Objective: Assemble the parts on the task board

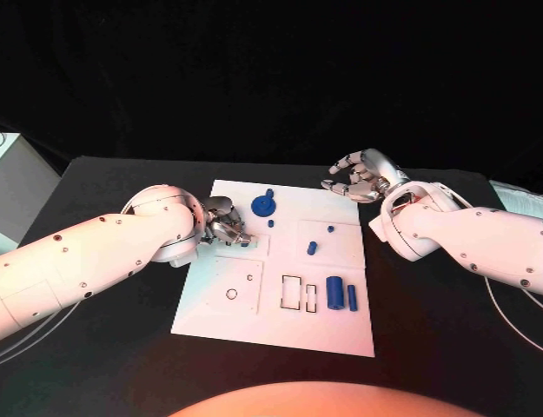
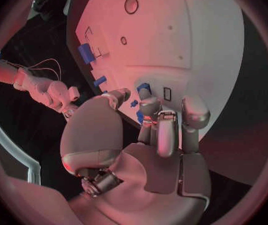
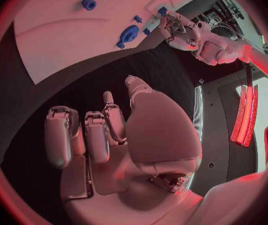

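Looking down from the head camera, you see the white task board (image 1: 228,314) lying in the middle of the black surface (image 1: 109,187), with the two white arms coming in from either side.

Your left robot hand (image 1: 228,226) sits over the board's left edge, fingers curled down toward a small blue part (image 1: 245,244) by its fingertips. In the left wrist view the partly open fingers (image 2: 150,110) sit above the board, near a small blue piece (image 2: 143,87).

Your right robot hand (image 1: 361,176) hovers off the board's far right corner, palm angled down, fingers loosely curled and apart, holding nothing; the right wrist view confirms an empty palm (image 3: 118,150).

On the board, a round blue disc part (image 1: 264,205) lies near the far edge, with a tiny blue peg (image 1: 273,223) just beside it. Two small blue pieces (image 1: 313,248) sit near the middle right. A large blue cylinder (image 1: 335,290) and a thinner blue pin (image 1: 353,297) lie side by side toward the near right, next to two rectangular slots (image 1: 293,292). A small round hole (image 1: 231,294) shows on the near left.
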